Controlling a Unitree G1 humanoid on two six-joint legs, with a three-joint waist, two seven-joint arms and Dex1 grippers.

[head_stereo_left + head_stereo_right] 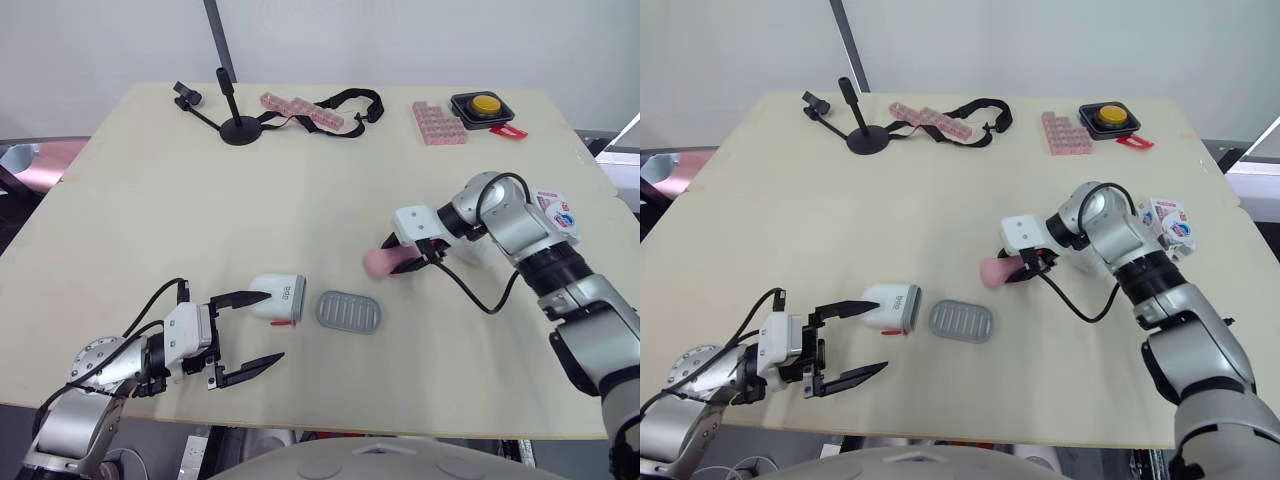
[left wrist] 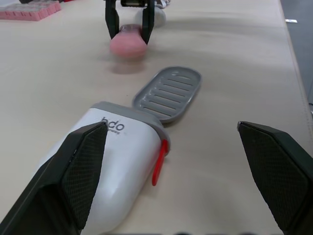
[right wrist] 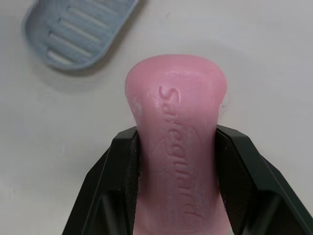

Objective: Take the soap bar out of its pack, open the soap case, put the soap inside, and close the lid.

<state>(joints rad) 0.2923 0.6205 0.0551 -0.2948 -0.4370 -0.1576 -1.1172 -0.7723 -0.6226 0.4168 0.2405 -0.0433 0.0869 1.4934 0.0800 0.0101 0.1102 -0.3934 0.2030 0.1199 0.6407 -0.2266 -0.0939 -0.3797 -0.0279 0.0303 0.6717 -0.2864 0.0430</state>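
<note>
The task looks roughly half done. The soap is bare and out of its pack. The right gripper has it pinched across the middle, with the jaws closed on both sides and the pink end sticking out past the fingertips. It hangs low over the table; whether it touches the surface cannot be told. A crumpled white, blue and red wrapper, probably the emptied pack, lies at the right edge, at about 3 o'clock from the soap and beyond the right arm. The case also looks opened. Its white body lies on its side near the front edge, mouth towards 3 o'clock, with a red tab at the rim. A grey ribbed oval lies flat just beside it on that side. Whether the oval is the lid or an inner tray is not clear. The soap sits at about 2 o'clock from the oval, near it but apart. The left gripper rests at 7 o'clock from the case. Its jaws are spread wide and hold nothing, and the far finger reaches alongside the white body. Left to do, by this reading: carry the soap over, seat it in the case, and shut the lid, likely with the left gripper steadying the body.
</note>
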